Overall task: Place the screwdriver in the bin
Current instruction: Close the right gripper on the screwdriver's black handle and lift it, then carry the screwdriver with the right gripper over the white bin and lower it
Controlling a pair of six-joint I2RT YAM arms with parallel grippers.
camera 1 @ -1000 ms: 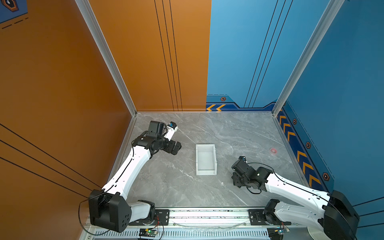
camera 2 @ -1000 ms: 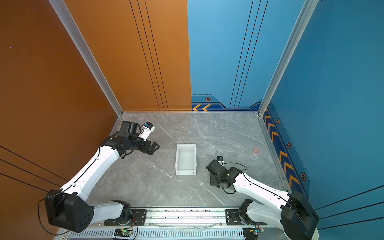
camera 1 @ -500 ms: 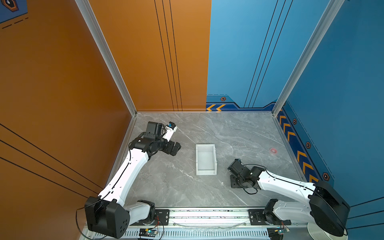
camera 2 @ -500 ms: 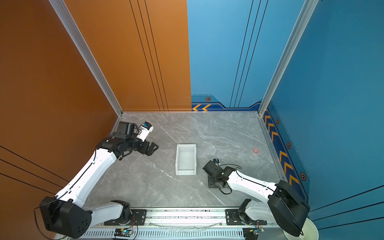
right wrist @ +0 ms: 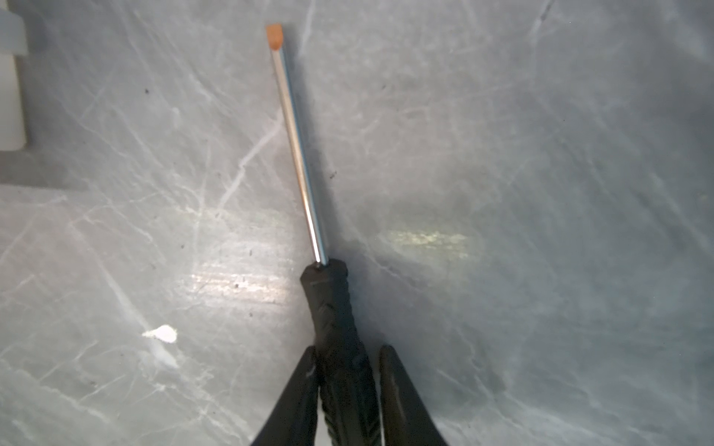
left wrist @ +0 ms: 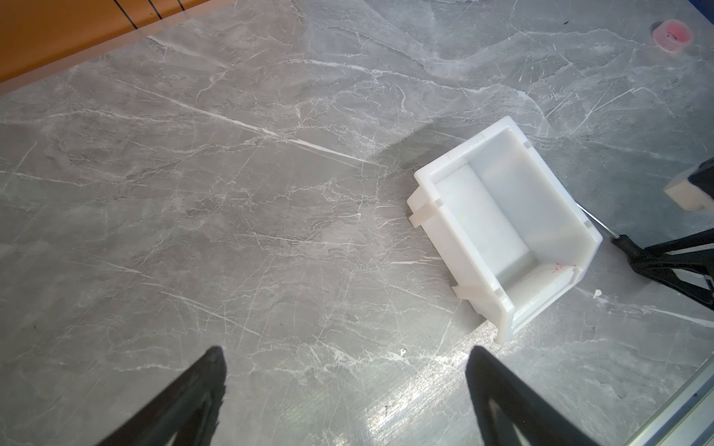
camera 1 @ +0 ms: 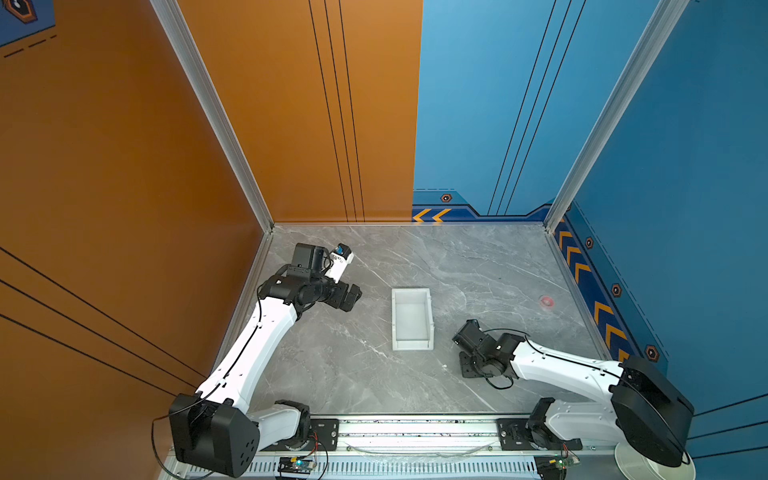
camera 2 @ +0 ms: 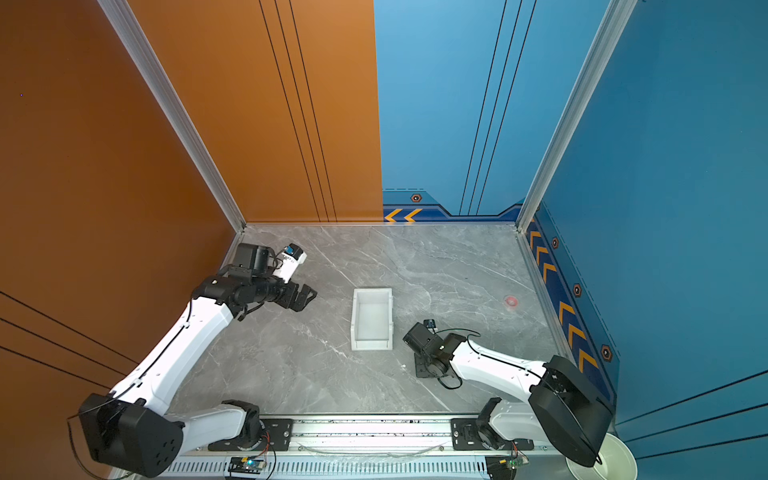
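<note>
Screwdriver (right wrist: 328, 301), handle end clamped in right claw (right wrist: 347, 351), left claw (left wrist: 346, 349) apart; risk: off-centre hold may let shaft droop and snag bin (left wrist: 463, 148) wall

This is a robot test cell in a lab. A left arm (camera 1: 266, 332) and a right arm (camera 1: 561, 368), both white and black, are mounted on a metal rail (camera 1: 415, 430) along the front edge of a grey marble-look surface (camera 1: 353, 374). Orange panels (camera 1: 124, 166) and blue panels (camera 1: 685, 166) box the surface in on three sides, joined by aluminium posts (camera 1: 210, 104). Orange chevrons (camera 1: 603, 311) (the hazard-marking kind) line the foot of the blue panels. Bare circuit boards (camera 1: 297, 463) with loose wires sit below the rail.
</note>
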